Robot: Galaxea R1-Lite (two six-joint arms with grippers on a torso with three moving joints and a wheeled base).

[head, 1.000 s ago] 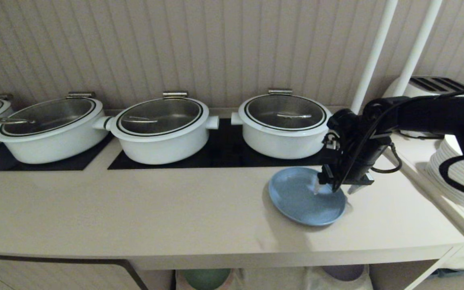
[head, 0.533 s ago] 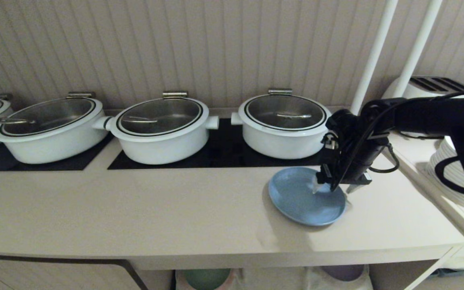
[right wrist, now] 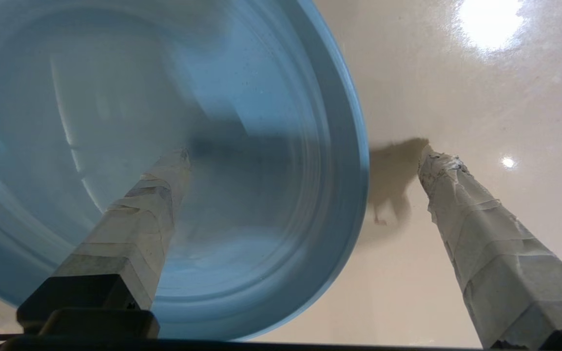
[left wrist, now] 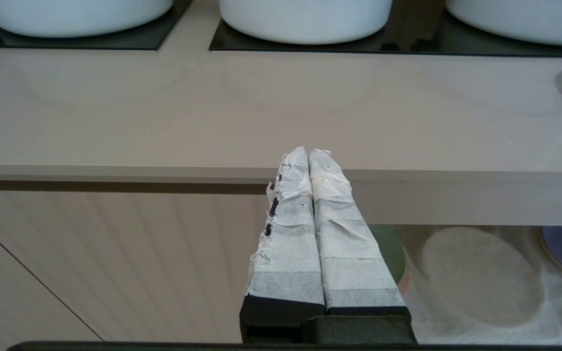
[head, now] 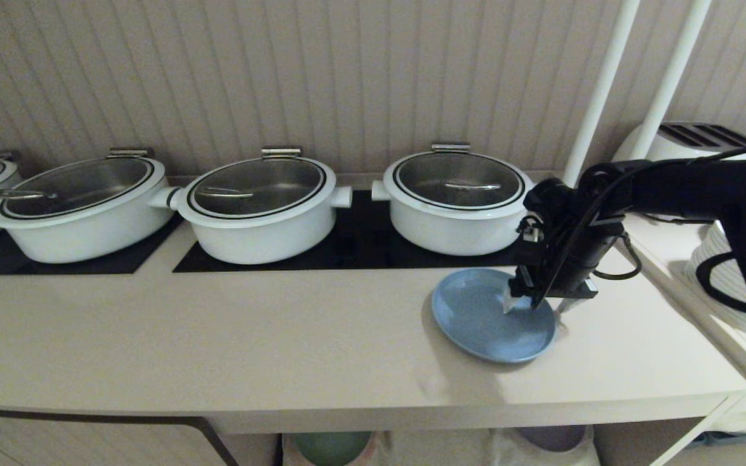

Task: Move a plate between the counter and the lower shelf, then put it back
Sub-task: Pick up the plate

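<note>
The light-blue plate [head: 492, 315] lies flat on the beige counter [head: 282, 336], in front of the rightmost white pot. My right gripper [head: 536, 305] points down at the plate's right rim and is open. In the right wrist view the plate [right wrist: 115, 97] has one fingertip [right wrist: 176, 163] over its inside, while the other fingertip [right wrist: 432, 161] is outside it over the counter [right wrist: 456, 73]; the right gripper [right wrist: 305, 155] holds nothing. My left gripper [left wrist: 308, 152] is shut and empty, parked in front of the counter's front edge [left wrist: 164, 171]. The lower shelf [left wrist: 480, 278] shows a white cloth.
Several white lidded pots [head: 256, 207] stand on black glass panels [head: 360, 249] along the wall. To the right are a raised ledge with white poles [head: 599, 90], a toaster [head: 690, 139] and stacked white plates [head: 735, 285]. A green plate [head: 332, 446] and a purple plate [head: 550, 437] sit on the lower shelf.
</note>
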